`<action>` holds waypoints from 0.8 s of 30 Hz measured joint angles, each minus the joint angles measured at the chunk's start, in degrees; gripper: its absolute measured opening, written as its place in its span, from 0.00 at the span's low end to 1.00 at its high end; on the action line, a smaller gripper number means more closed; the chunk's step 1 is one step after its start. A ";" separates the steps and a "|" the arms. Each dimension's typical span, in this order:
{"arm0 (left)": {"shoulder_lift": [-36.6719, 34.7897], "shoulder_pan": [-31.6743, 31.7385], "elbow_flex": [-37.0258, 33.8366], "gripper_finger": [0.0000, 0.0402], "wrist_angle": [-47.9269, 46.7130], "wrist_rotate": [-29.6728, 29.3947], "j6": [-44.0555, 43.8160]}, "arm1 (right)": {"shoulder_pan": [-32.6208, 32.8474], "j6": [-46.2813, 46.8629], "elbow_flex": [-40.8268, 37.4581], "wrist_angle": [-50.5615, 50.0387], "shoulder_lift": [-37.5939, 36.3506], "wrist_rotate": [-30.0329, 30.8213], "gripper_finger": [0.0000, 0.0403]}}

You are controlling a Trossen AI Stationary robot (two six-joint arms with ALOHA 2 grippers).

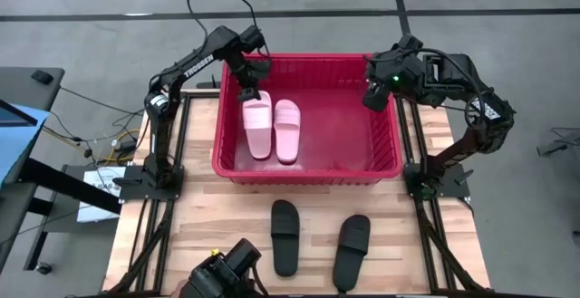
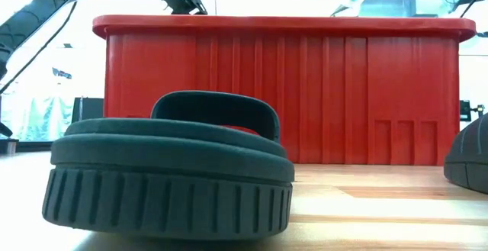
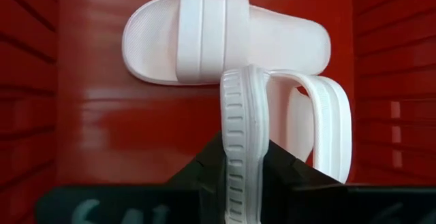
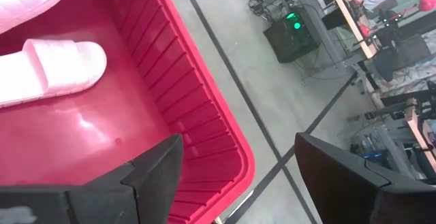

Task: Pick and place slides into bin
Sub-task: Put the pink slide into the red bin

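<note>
ribbed pink slide [image 3: 235,149] clamped by left gripper [image 3: 238,173] over slotted red bin [image 1: 385,158]; right gripper [image 4: 238,176] agape

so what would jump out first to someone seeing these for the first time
The big red bin fills the far half of the wooden table, with one pale pink slide lying flat inside. The left gripper is shut on the second pink slide at its toe end, inside the bin. Two black slides wait on the table in front, while the right gripper hangs open over the bin's far right corner.

A wooden table [image 1: 426,244] stands on grey floor [image 1: 526,26].
</note>
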 joint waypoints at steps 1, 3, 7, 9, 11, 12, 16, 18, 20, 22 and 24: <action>0.00 0.00 0.00 0.10 0.02 -0.19 0.07 | 0.00 0.00 0.00 0.00 0.00 -0.01 0.69; 0.00 0.00 0.00 0.10 0.02 -0.33 0.07 | 0.00 0.00 0.00 0.00 0.00 -0.01 0.69; 0.00 -0.03 0.00 0.09 0.07 -0.35 0.07 | 0.00 0.00 0.00 0.00 0.00 -0.01 0.69; 0.00 -0.26 0.00 0.09 0.11 -0.70 0.07 | 0.00 -0.01 0.00 0.00 0.00 -0.01 0.69; 0.00 -0.53 0.00 0.11 0.15 -1.49 0.04 | 0.00 0.00 0.00 0.00 0.00 -0.01 0.69; 0.00 -0.69 0.00 0.12 0.37 -2.14 0.04 | 0.00 0.00 0.00 0.00 0.00 -0.01 0.69; -0.07 -1.14 -1.88 0.15 3.74 -4.28 0.04 | 0.00 0.00 0.00 0.00 0.00 -0.03 0.69; -0.07 -1.16 -3.25 0.16 5.01 -5.38 -0.03 | 0.00 -0.01 0.00 0.00 0.00 -0.03 0.69; -0.17 -1.21 -4.97 0.17 6.70 -6.34 -0.31 | 0.00 -0.01 0.00 0.00 0.00 -0.03 0.69; -0.17 -1.31 -6.03 0.17 7.41 -6.49 -0.45 | 0.00 -0.02 0.00 0.00 0.00 -0.03 0.69; -0.22 -1.38 -6.80 0.17 7.48 -6.56 -0.50 | 0.00 -0.02 0.00 0.00 0.00 -0.04 0.69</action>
